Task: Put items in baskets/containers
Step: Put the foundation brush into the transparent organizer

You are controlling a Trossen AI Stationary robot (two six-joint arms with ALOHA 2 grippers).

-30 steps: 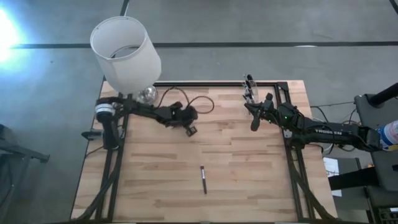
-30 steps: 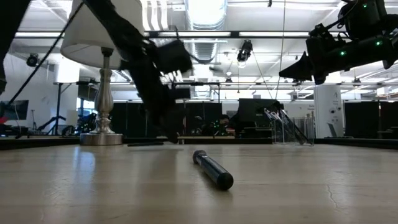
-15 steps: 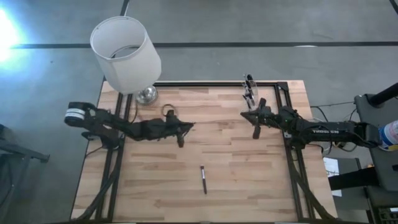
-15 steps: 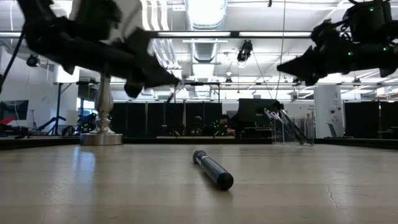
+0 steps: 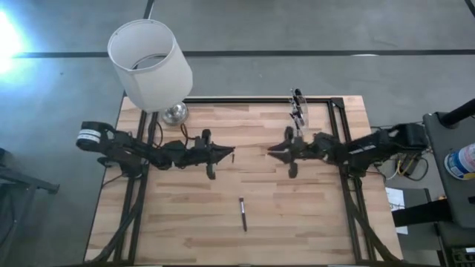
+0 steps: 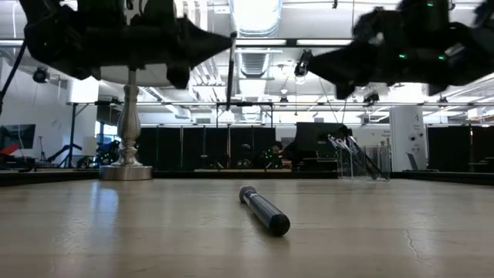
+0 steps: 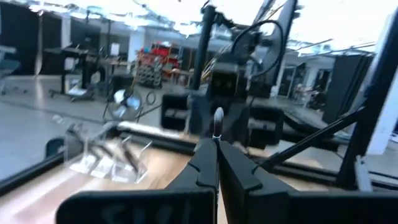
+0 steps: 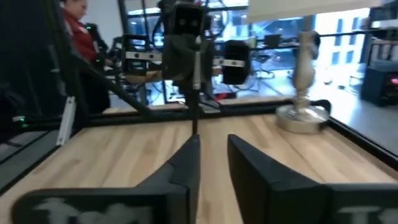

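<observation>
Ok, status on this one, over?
Left tool shut on brush, above table. Right tool open, facing it. Spare brush lying flat. Cup unobstructed.

The right hand [image 8: 214, 163] has its two dark fingers [image 8: 186, 165] parted with a gap between them, hovering over the pale wooden surface [image 8: 112, 155]. Straight ahead at twelve o'clock the left hand [image 8: 194, 46] faces it, pinching a thin brush [image 8: 196, 68] upright. A silver lamp base [image 8: 303, 115] stands at two o'clock, and a person [image 8: 78, 25] in red is at ten o'clock beyond the surface.
</observation>
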